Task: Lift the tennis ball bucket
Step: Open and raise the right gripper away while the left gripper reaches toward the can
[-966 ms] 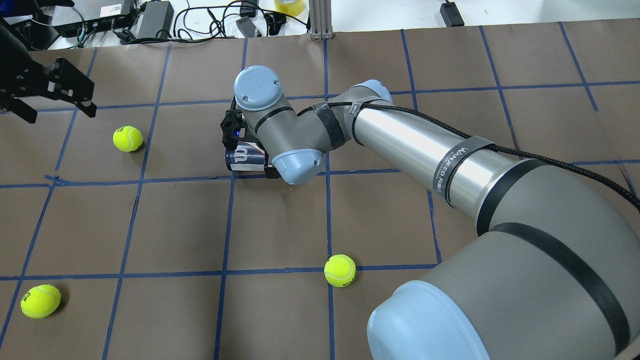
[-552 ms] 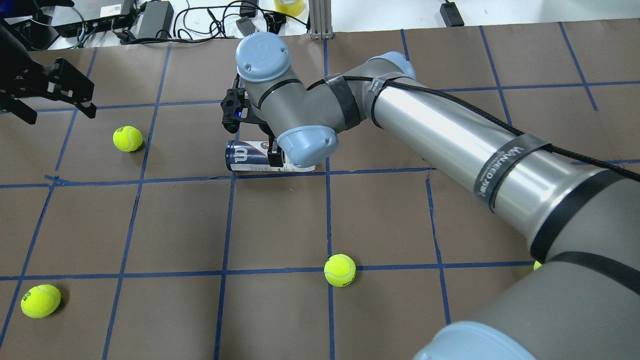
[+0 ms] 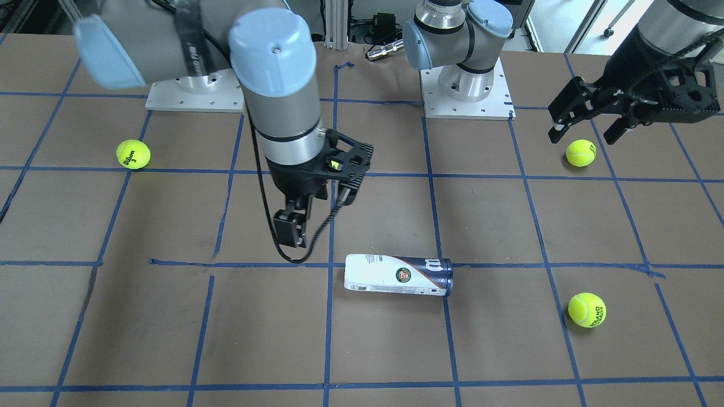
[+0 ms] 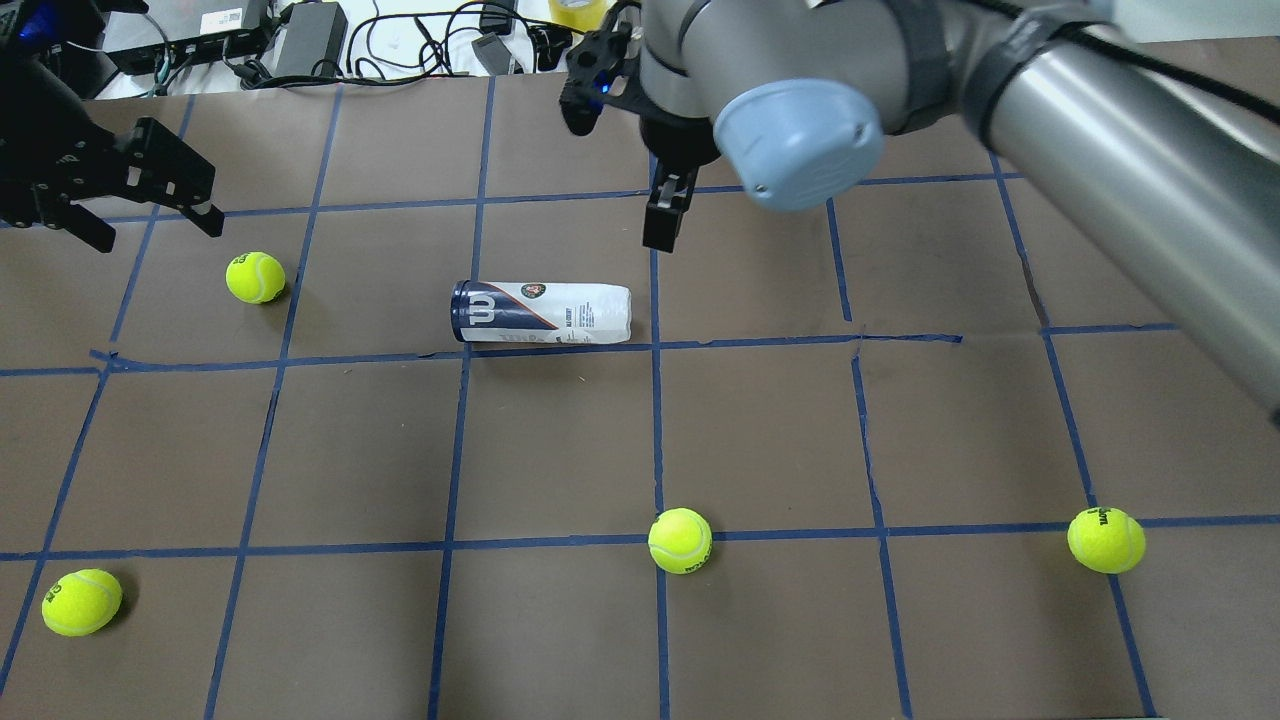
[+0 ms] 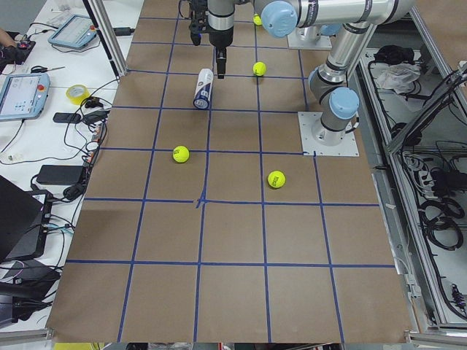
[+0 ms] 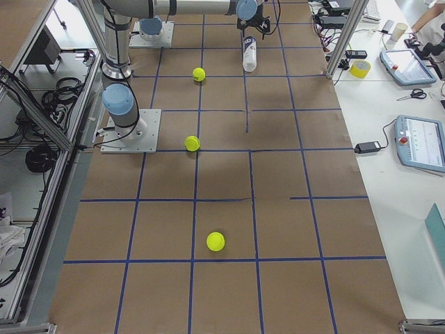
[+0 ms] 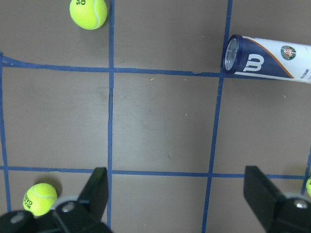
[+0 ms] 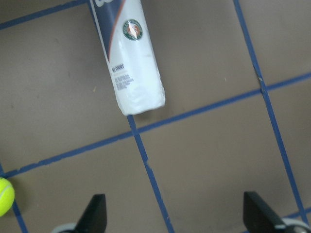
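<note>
The tennis ball bucket (image 4: 540, 312) lies on its side on the brown table, navy rim to the left in the overhead view. It also shows in the front view (image 3: 399, 275) and in both wrist views (image 7: 267, 60) (image 8: 129, 53). My right gripper (image 4: 664, 212) hangs open and empty above the table, up and to the right of the tube, not touching it; it also shows in the front view (image 3: 317, 215). My left gripper (image 4: 150, 228) is open and empty at the far left, high above the table.
Loose tennis balls lie at the near left (image 4: 81, 602), the near middle (image 4: 680, 540) and the near right (image 4: 1106, 540). Cables and power bricks (image 4: 310, 35) lie beyond the table's far edge. The arm bases (image 3: 465, 96) stand on the robot's side.
My right gripper was down at the tube, then rose and moved up and to the right, empty. The tube stayed lying on the table. My left gripper shifted slightly.
</note>
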`<control>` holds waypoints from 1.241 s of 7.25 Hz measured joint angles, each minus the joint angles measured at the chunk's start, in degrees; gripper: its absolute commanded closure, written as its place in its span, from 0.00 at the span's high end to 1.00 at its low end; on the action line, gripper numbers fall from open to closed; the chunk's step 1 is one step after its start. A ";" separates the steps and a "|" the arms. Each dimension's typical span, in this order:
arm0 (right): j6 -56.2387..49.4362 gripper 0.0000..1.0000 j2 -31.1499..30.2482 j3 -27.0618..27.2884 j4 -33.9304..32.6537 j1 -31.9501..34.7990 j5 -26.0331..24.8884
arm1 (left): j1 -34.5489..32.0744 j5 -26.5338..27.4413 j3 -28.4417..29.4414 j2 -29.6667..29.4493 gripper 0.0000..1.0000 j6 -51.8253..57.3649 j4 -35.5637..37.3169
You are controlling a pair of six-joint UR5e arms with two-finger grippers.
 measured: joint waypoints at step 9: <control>40.47 1.00 -14.04 1.27 15.02 -16.56 -8.14 | 0.02 -24.65 -12.63 -15.44 1.00 8.51 20.42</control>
